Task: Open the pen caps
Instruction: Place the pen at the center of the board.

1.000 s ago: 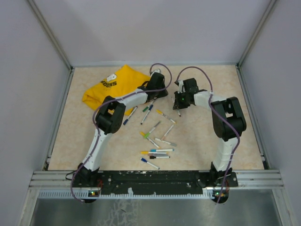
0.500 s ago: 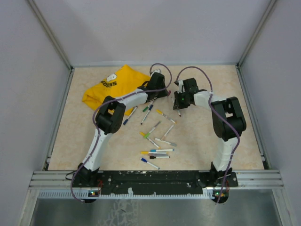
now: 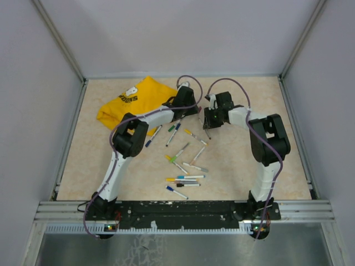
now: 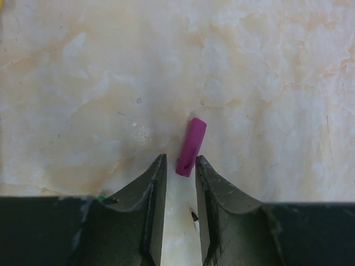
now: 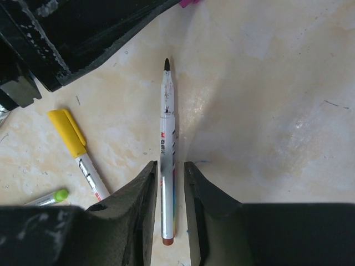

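Purple pen cap (image 4: 191, 147) — lying loose on the worktop (image 4: 83, 83), at 12 o'clock just past the left end effector (image 4: 180, 160), whose jaws are narrowly apart and empty. Uncapped black-tipped pen (image 5: 167, 155) — tip toward 12 o'clock, between the narrowly parted jaws of the right end effector (image 5: 170, 164), with a gap visible on one side.

Beige marbled table (image 3: 249, 166), plain grey walls (image 3: 183, 33)

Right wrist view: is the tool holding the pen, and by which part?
Apparently nothing is held: the uncapped pen has its rear barrel between the fingers of the right tool, a gap on each side.
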Action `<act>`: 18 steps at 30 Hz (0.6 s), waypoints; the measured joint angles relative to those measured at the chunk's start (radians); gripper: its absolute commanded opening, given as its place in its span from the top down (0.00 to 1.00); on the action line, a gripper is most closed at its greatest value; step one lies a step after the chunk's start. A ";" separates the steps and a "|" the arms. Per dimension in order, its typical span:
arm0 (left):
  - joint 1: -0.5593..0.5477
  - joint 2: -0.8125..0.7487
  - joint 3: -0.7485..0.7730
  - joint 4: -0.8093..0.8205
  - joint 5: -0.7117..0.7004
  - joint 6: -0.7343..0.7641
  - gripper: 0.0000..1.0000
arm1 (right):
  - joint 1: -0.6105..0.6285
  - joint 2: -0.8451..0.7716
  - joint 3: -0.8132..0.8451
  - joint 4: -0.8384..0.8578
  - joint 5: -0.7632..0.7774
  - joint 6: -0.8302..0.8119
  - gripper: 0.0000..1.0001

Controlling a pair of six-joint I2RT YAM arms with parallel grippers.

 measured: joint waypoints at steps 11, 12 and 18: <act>0.000 -0.080 -0.144 0.089 0.005 0.019 0.59 | 0.001 0.000 0.005 -0.009 -0.001 -0.013 0.70; 0.000 -0.100 -0.177 0.110 0.005 0.021 0.59 | 0.001 -0.001 0.005 -0.010 -0.002 -0.017 0.68; 0.000 -0.264 -0.363 0.241 0.014 0.058 0.55 | 0.001 -0.042 0.003 -0.041 -0.019 -0.068 0.62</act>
